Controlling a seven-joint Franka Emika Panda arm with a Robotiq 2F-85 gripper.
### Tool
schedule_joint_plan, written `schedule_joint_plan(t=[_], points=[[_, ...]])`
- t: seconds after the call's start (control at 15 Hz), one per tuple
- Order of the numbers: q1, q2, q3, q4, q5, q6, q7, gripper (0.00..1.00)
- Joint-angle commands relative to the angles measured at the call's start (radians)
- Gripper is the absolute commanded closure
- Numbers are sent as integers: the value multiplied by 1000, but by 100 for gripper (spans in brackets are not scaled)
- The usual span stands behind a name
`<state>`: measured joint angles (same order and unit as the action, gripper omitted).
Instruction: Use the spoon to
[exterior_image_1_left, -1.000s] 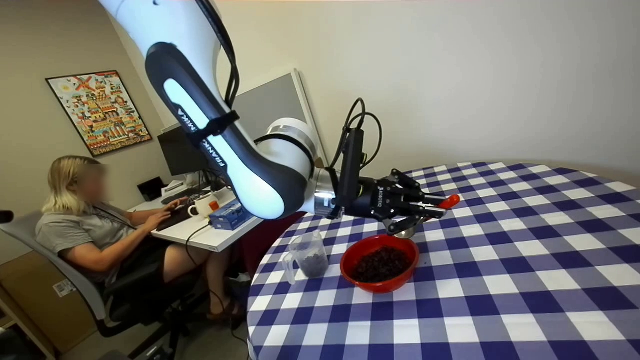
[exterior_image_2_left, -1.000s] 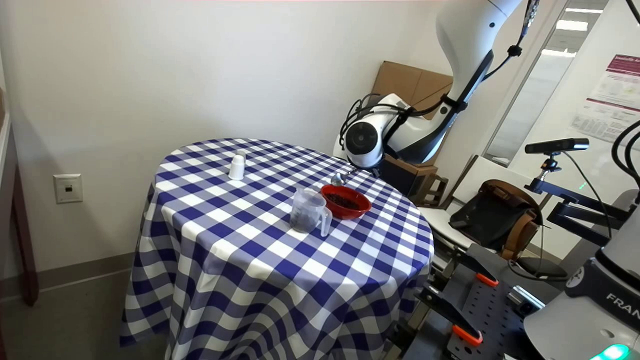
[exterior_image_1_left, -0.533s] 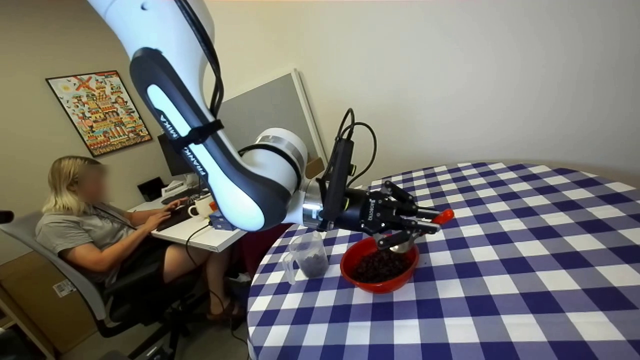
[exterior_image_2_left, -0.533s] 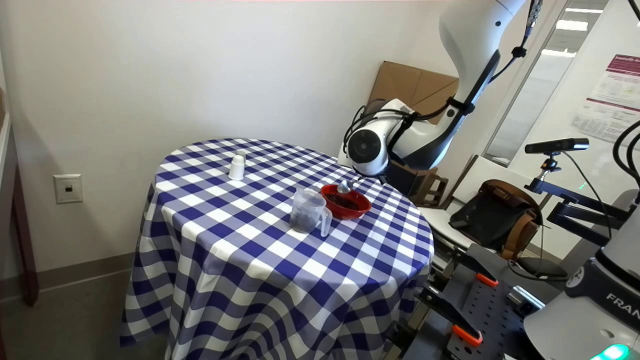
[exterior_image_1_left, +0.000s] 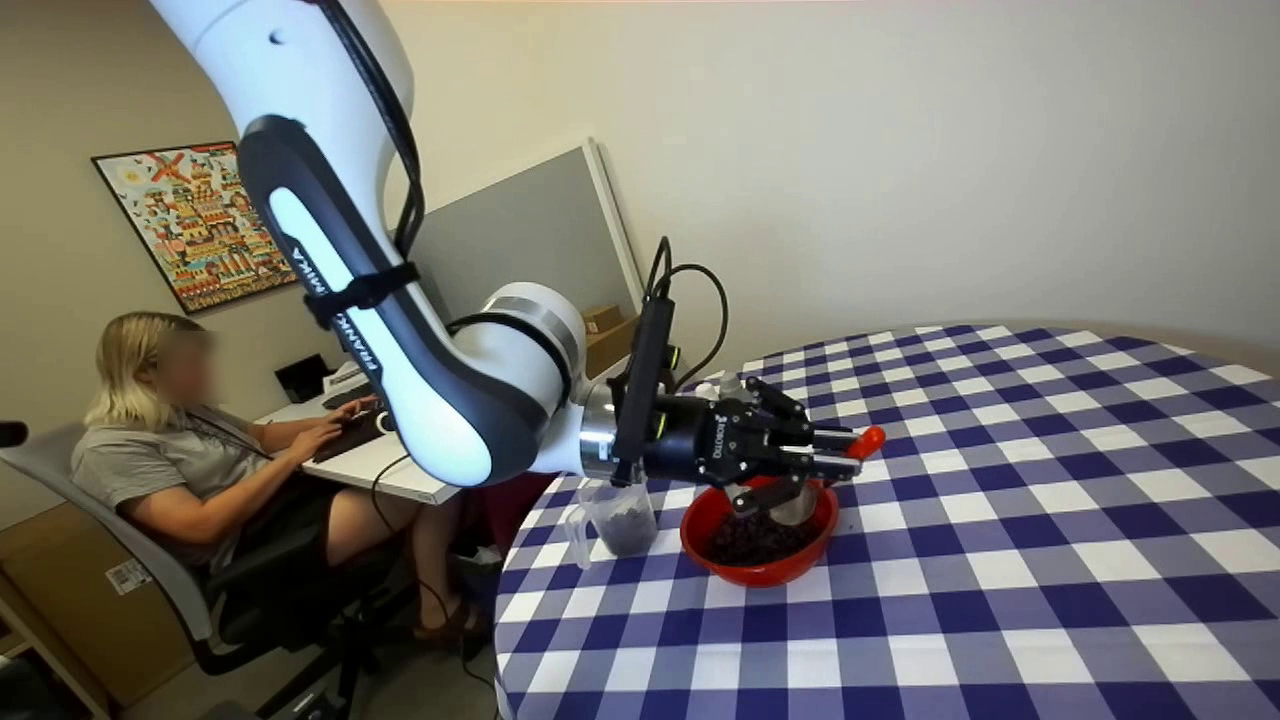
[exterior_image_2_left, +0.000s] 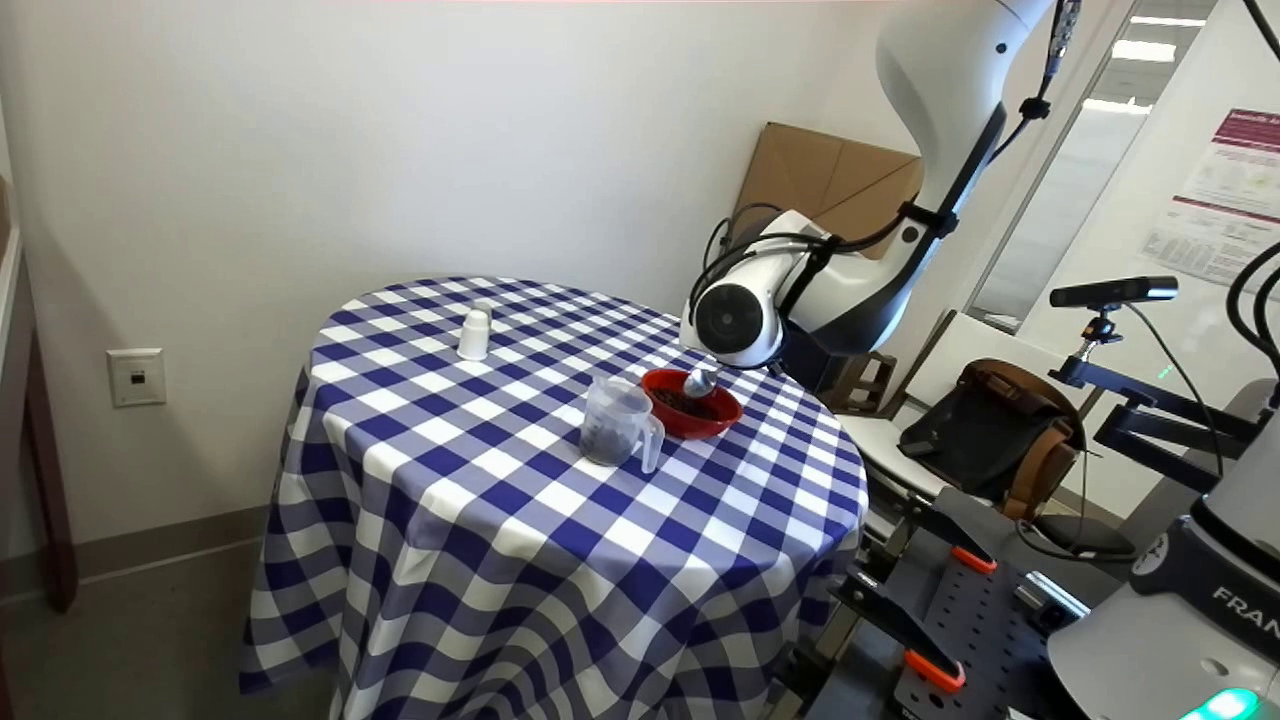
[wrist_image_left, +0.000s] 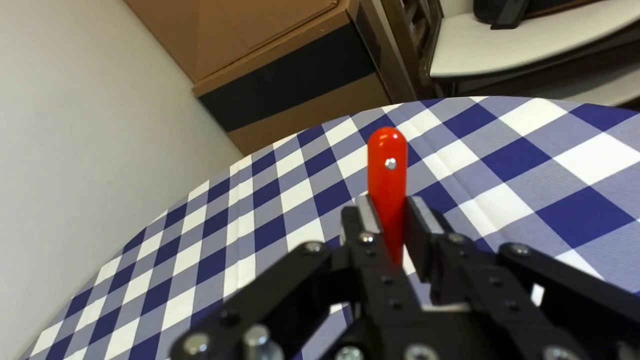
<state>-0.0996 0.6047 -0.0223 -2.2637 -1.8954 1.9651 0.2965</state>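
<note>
My gripper (exterior_image_1_left: 838, 455) is shut on the red handle of the spoon (exterior_image_1_left: 866, 442). In the wrist view the handle (wrist_image_left: 388, 165) stands between the two finger pads, its rounded end sticking out past them. The spoon's silver bowl points down beneath the fingers, over the inside of the red bowl (exterior_image_1_left: 760, 574). In an exterior view the silver spoon bowl (exterior_image_2_left: 699, 382) sits at the red bowl's (exterior_image_2_left: 700, 430) opening. The red bowl holds dark small pieces. I cannot tell whether the spoon touches them. The gripper is hidden behind the arm in that view.
A clear measuring cup (exterior_image_1_left: 626, 522) with dark contents stands beside the red bowl, and also shows in an exterior view (exterior_image_2_left: 612, 425). White shakers (exterior_image_2_left: 474, 335) stand farther off on the checked tablecloth (exterior_image_2_left: 520, 480). A person (exterior_image_1_left: 170, 450) sits at a desk nearby.
My gripper has moved level toward the red bowl with the spoon. The spoon's silver bowl has gone from beside the rim to over the bowl's inside.
</note>
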Motion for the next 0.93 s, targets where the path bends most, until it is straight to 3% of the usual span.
schedule_joint_plan(t=[0.0,0.87], points=[[8,3,23,-22,8,-38,15,93],[-8,44,73,-22,144,39,-8,93]])
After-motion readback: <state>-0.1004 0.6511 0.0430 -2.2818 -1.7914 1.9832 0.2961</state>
